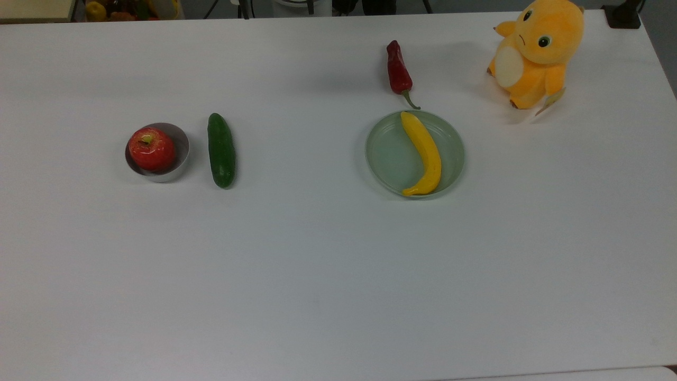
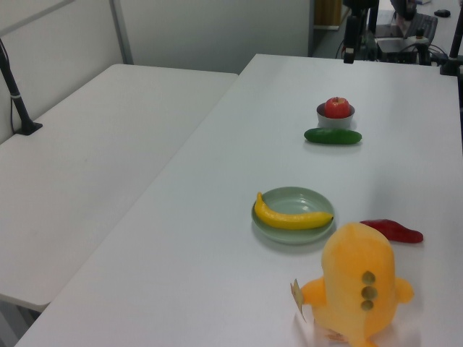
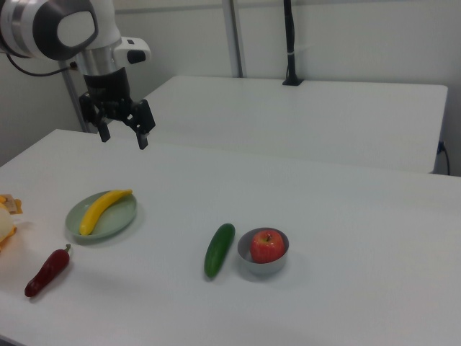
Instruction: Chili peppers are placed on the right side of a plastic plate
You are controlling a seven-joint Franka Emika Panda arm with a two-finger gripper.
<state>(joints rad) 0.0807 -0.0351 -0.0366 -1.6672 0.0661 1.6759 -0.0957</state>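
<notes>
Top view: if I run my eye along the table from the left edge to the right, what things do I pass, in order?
Grey bowl holding a red apple → green cucumber → pale-green plastic plate with a yellow banana on it → orange plush toy. The dark-red chili lies above the plate, so its place overlaps.

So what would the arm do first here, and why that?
Probably swing across and come down over the chili pepper. The end effector hangs open and empty, high above the table's edge on the chili's side, and the chili lies untouched on the table, off the plate, near the plush toy. It can't be moved until it's grasped.
</notes>
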